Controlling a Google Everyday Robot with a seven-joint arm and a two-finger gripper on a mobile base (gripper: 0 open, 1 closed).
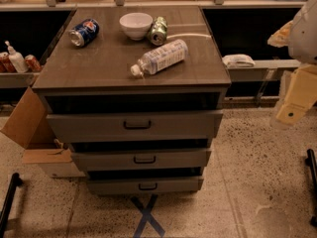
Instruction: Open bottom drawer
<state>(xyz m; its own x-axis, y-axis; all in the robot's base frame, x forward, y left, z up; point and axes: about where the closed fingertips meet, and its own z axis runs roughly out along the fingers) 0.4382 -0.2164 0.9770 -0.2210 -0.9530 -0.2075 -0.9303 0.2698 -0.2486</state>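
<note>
Blue tape cross (147, 215) marks the speckled floor (257, 152) closest in, right at the foot of the grey wood-grain cabinet (99, 63). Just above the tape sits the bottom drawer (119, 186), the shallowest of the three fronts, its small black bar handle centred and untouched; a dark gap runs along its upper edge, though how far out it stands cannot be told. Above it come the middle drawer (109, 160) and then the taller top drawer (89, 126), each with its own black handle. A cardboard box (27, 125) leans with open flaps against the cabinet's left side. Over at the right edge hangs the gripper (296, 97), pale and yellowish, in the air beside the cabinet and well apart from every drawer, touching nothing; it is spread fully open. On the cabinet top a plastic bottle (159, 57) lies on its side near the front. Farther back a blue can (83, 32) lies tipped at the left, and a white bowl (135, 25) sits just beside a green can (158, 30). A white cloth (237, 60) rests on the ledge behind, to the right.
</note>
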